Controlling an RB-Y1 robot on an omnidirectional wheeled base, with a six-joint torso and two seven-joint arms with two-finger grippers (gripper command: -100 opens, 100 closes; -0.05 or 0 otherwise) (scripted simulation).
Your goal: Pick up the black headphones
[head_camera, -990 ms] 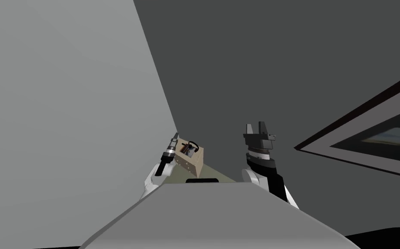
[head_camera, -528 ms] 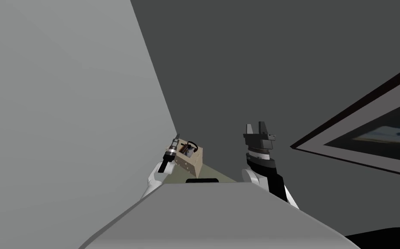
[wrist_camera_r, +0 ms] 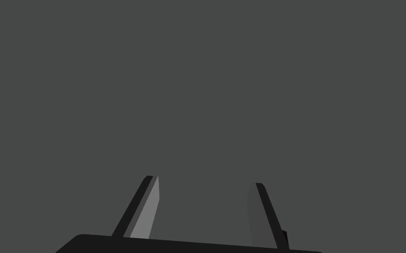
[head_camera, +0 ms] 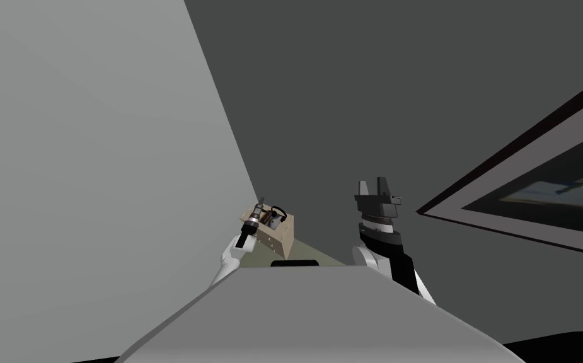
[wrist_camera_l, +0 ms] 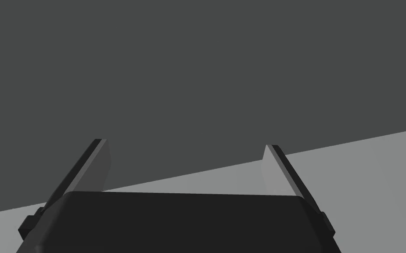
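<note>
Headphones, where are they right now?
In the head view, the black headphones lie on top of the small tan cabinet in the wall corner, on the robot's left side, just beside the left gripper.

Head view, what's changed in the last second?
The left gripper, open, swung from beside the small beige cabinet to over its top, nearer the black headphones. My head camera also turned slightly. The right gripper stayed raised and open; nothing is grasped.
</note>
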